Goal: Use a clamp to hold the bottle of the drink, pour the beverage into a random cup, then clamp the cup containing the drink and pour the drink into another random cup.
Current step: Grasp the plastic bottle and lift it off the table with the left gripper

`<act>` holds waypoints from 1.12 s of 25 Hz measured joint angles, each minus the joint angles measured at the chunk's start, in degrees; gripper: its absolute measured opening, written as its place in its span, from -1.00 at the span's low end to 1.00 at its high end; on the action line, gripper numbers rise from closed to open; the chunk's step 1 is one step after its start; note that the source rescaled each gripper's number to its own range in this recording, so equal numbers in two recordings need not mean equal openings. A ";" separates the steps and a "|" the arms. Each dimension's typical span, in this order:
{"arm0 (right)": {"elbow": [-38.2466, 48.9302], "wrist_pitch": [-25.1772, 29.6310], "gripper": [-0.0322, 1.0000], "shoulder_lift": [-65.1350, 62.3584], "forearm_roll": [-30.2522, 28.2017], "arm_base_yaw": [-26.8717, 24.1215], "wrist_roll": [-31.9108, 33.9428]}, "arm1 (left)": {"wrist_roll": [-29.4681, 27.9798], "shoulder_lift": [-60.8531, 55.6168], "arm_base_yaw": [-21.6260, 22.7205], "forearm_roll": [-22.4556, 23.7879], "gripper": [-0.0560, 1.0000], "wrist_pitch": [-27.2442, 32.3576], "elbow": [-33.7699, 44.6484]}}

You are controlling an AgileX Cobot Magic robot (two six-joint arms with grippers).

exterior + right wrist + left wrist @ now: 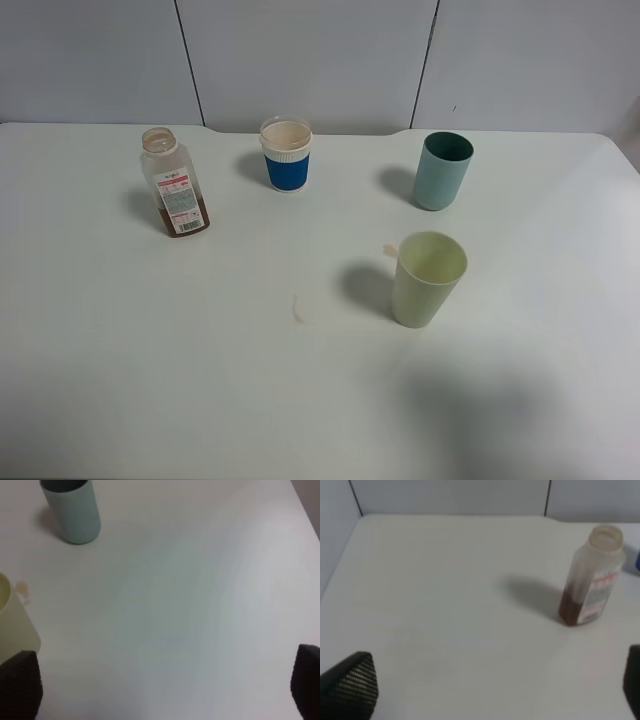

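The bottle [175, 185] stands uncapped at the table's back left, with brown beverage [187, 220] filling only its bottom. In the left wrist view the bottle [592, 577] and the beverage [570, 607] are well ahead of my left gripper [490, 690], which is open and empty. The pale yellow-green cup [428, 280] stands upright right of centre, and the teal cup [443, 170] stands behind it. My right gripper [162, 685] is open and empty, with the yellow-green cup [12, 625] beside one fingertip and the teal cup [72, 510] farther off. Neither arm appears in the exterior high view.
A white cup with a blue band [286, 155] stands at the back centre, between the bottle and the teal cup. Small pale stains mark the white table [130, 380] near the middle [297, 308] and beside the yellow-green cup [389, 249]. Grey wall panels back the table.
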 joint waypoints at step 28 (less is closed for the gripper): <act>0.00 0.00 1.00 0.00 0.00 0.00 0.00 | 5.44 54.90 -2.23 0.00 1.00 -22.82 0.00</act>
